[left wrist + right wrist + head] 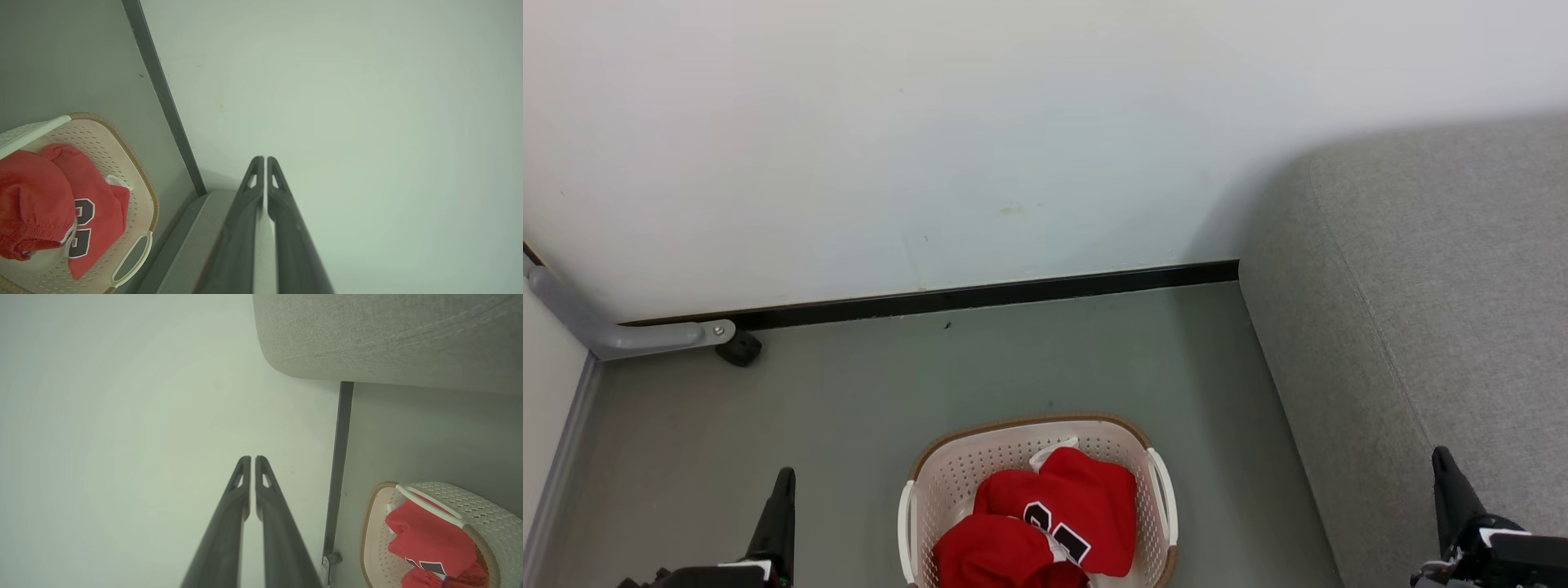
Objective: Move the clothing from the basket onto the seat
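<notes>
Red clothing (1054,523), likely soft, light and best pinched at a raised fold, lies in the basket (964,474) at bottom centre, grey seat (1437,310) at right, left gripper (784,478) and right gripper (1441,457) clenched empty at lower corners.

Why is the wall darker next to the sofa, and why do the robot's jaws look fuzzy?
Head view: the seat seems to block the light, so a soft grey shadow lies on the wall beside it. Left wrist view: the jaws are near the lens, so their lower parts blur. Right wrist view: same blur, and the wall looks greenish.
</notes>
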Robot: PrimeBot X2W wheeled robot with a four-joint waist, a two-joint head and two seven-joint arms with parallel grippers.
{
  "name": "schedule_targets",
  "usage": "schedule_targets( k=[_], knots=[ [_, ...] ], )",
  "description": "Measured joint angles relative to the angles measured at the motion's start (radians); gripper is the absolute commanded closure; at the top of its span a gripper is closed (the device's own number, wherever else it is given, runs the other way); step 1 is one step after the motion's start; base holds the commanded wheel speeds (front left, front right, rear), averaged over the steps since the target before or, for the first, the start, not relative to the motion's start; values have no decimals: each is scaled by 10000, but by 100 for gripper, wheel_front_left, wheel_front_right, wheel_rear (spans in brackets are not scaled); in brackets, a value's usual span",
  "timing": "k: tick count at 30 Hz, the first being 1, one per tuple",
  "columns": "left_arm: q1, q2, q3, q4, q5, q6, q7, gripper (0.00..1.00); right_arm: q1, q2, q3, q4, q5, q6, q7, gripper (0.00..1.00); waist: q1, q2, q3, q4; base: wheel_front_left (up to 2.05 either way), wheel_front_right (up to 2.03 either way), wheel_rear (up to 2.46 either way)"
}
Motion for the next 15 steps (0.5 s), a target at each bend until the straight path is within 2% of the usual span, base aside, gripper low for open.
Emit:
schedule_targets(
  k=[1, 15],
  knots=[
    [106, -29, -8, 117, 0, 0, 0, 0, 103, 36, 2, 115, 0, 0, 0, 0, 0, 0, 0, 0, 0, 0, 0],
    [325, -63, -203, 276, 107, 2, -410, 0, 301, 111, 360, 249, -274, 0, -424, 0, 0, 0, -18, -13, 0, 0, 0]
  ],
)
